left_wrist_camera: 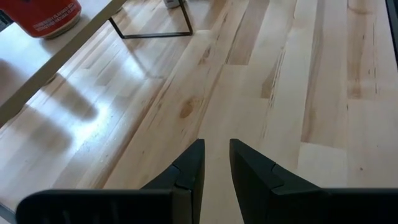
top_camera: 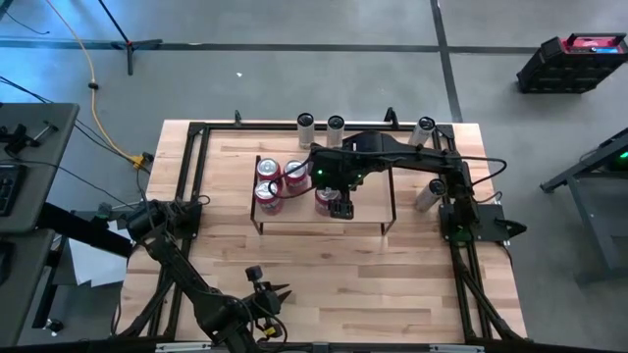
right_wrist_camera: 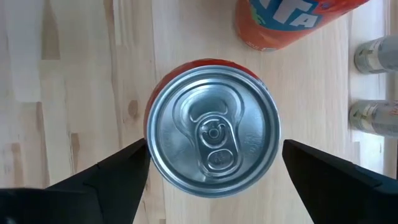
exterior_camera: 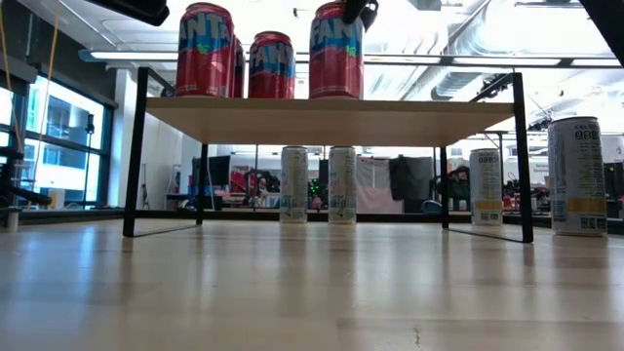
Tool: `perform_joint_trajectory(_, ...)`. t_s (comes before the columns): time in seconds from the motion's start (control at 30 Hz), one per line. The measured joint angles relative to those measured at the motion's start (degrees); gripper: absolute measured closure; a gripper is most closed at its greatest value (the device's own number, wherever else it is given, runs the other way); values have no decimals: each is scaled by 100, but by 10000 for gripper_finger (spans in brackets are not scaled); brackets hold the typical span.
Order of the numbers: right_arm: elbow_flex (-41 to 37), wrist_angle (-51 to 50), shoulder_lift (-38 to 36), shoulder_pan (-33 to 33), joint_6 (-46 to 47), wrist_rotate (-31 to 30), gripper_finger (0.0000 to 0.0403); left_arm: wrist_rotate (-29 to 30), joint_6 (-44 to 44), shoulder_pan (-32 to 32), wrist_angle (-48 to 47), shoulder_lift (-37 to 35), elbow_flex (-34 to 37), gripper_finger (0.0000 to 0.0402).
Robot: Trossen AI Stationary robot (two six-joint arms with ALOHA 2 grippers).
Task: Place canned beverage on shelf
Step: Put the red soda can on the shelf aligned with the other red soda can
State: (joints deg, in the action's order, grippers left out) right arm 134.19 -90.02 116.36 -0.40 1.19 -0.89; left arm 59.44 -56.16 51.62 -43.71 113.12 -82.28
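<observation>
- On the shelf (top_camera: 368, 201), a red can (right_wrist_camera: 212, 129) is standing upright at the right end of a cluster of red cans (top_camera: 270, 181).
- Directly above it, the right gripper (right_wrist_camera: 212, 165) is hanging with its fingers spread wide, one on each side of the can, neither touching it.
- Near the table's front edge, the left gripper (left_wrist_camera: 215, 165) is waiting, fingers nearly pressed together, holding nothing.
- Risk, as I judge it: a sideways drift while lifting could be clipping the rim, tipping the can into its neighbours.
</observation>
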Motion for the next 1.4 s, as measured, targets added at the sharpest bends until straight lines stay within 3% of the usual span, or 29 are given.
perform_joint_trajectory(1.1,-24,6,-311,9,11,115,52,-9,-514,173,-292,0,0,335)
perform_joint_trajectory(1.23,-649,12,-769,48,126,95,52,-11,-530,174,-306,0,0,335)
perform_joint_trajectory(1.4,-2190,349,-1739,46,463,-20,52,24,-527,138,-289,0,0,335)
